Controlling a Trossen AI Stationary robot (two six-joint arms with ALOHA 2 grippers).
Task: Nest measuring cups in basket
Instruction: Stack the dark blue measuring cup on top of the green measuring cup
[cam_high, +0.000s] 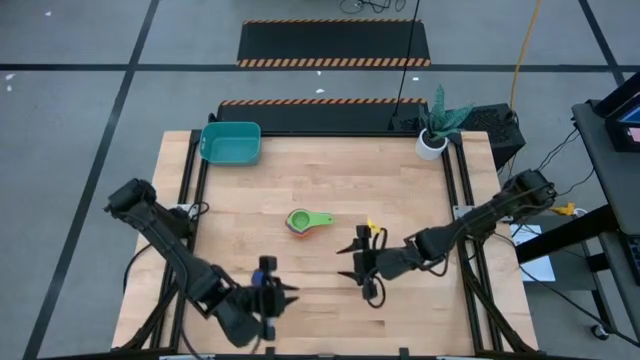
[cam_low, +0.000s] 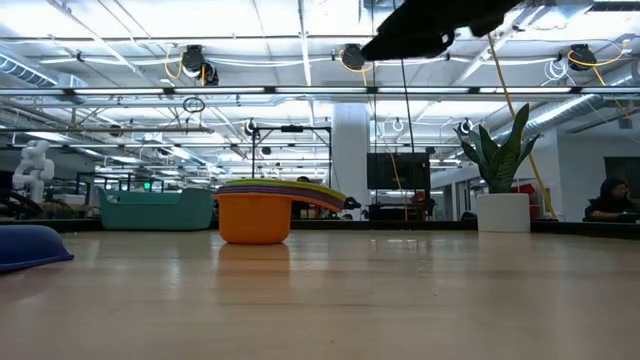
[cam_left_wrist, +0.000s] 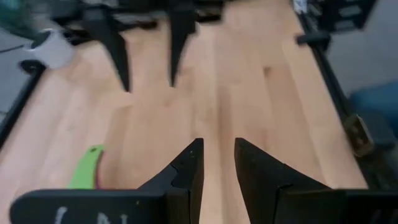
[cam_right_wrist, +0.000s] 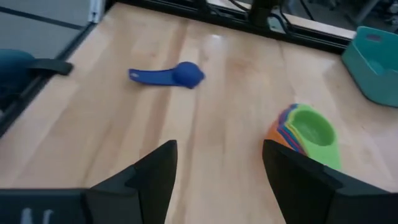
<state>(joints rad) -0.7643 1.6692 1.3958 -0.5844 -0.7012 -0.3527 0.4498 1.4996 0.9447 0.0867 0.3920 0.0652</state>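
Measuring cups: sat nested in one stack near the middle of the desk, orange cup outermost at the bottom, green cup on top, thin rims of other colours between them; handles all pointed one way, toward the right arm's side. Stood well apart from the basket, not inside it.
Desk: light wooden top, carrying the stack, the basket, a plant pot and one loose cup.
Basket: teal tub at the far left corner of the desk, upright; no cup visible inside from above.
Plant pot: small, white, with a green plant, at the far right corner.
Right tool: hovered above the desk, right of and nearer than the stack; fingers spread wide apart with only bare wood between them, holding nothing.
Left tool: hovered near the desk's near edge, left of the right tool; fingers set close with a narrow gap, nothing between them.
Blue cup: lay alone on the wood, bowl down, handle flat, apart from the stack; seen from the right wrist and as a blue shape at the low view's left edge.
Room behind: seated person at the far right of the low view.
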